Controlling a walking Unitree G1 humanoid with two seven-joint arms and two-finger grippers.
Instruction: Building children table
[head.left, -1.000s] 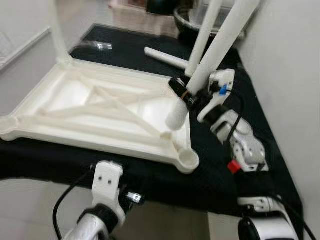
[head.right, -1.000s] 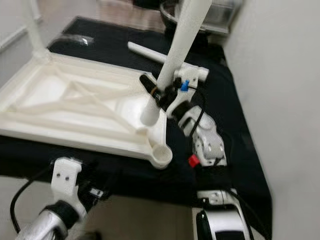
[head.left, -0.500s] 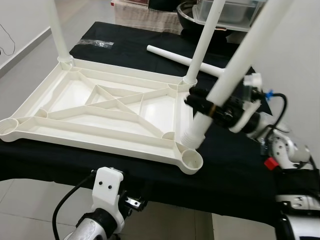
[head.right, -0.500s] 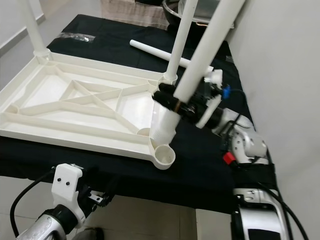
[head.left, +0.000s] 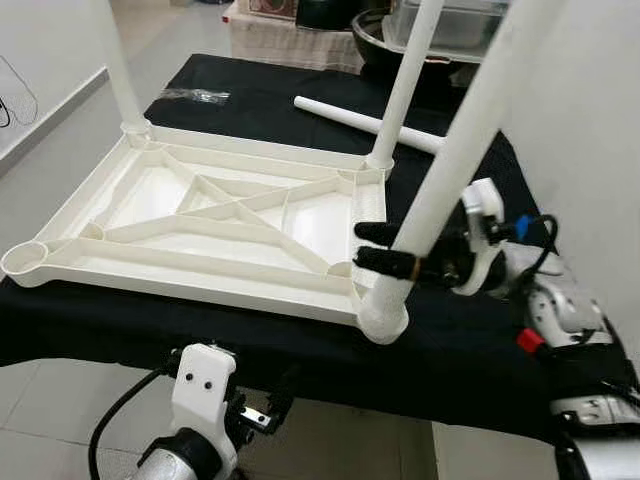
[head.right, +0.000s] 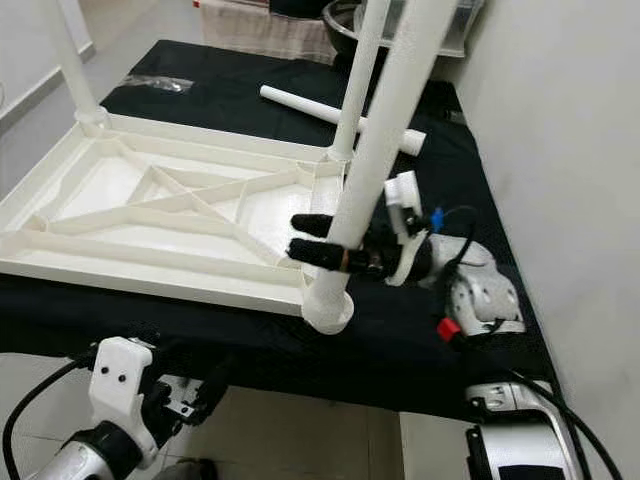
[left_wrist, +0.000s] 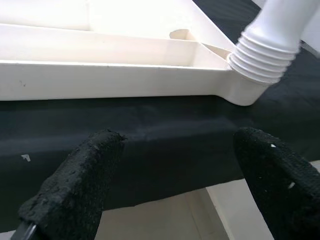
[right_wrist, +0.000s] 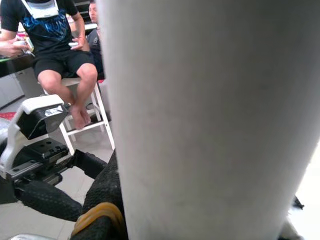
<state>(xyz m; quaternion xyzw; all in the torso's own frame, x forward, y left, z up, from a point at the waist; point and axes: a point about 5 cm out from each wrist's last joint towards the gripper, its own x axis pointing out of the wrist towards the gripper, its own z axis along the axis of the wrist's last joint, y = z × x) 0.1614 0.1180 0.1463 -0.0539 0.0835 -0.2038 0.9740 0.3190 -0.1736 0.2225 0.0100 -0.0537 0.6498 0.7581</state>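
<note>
Right gripper clamps table leg, threaded end in tabletop corner socket

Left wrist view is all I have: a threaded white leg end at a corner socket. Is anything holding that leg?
Observer: Yes, the right gripper is shut on the leg, just above the socket.
Operator: Is the leg upright?
Observer: No, it leans, its top tilted toward the robot's right.
Operator: How many legs are already mounted?
Observer: Two stand in the far corners of the tabletop; a spare leg lies on the black cloth behind.
Operator: Where is my gripper?
Observer: The left gripper is open, below the tabletop's near edge.
</note>
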